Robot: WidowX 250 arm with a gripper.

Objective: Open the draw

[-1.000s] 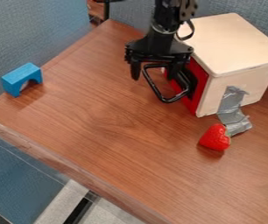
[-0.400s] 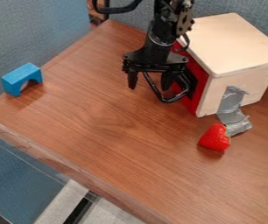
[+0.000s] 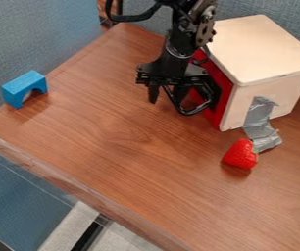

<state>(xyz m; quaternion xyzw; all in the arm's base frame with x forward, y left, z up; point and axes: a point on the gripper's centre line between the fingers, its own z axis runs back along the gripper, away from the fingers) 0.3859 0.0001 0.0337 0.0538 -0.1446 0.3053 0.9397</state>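
The gripper (image 3: 167, 96) hangs at upper centre over the wood table, just left of the wooden box. Its two fingers point down and stand apart, with the upper left part of the black handle between or just behind them; contact cannot be told. That handle (image 3: 192, 112) is a black loop sticking out from the drawer's red front (image 3: 222, 104). The front sits against the left face of the pale wooden box (image 3: 265, 48), and the arm covers part of it.
A red strawberry (image 3: 241, 154) lies in front of the box, beside grey tape (image 3: 260, 125) stuck to box and table. Far left is a blue arch block (image 3: 25, 86). The table's front edge (image 3: 81, 188) runs diagonally at lower left.
Over the last second the gripper has shifted slightly left, and its fingers have come somewhat closer together. The arm above it has bent differently. Box, handle and drawer front have not moved.
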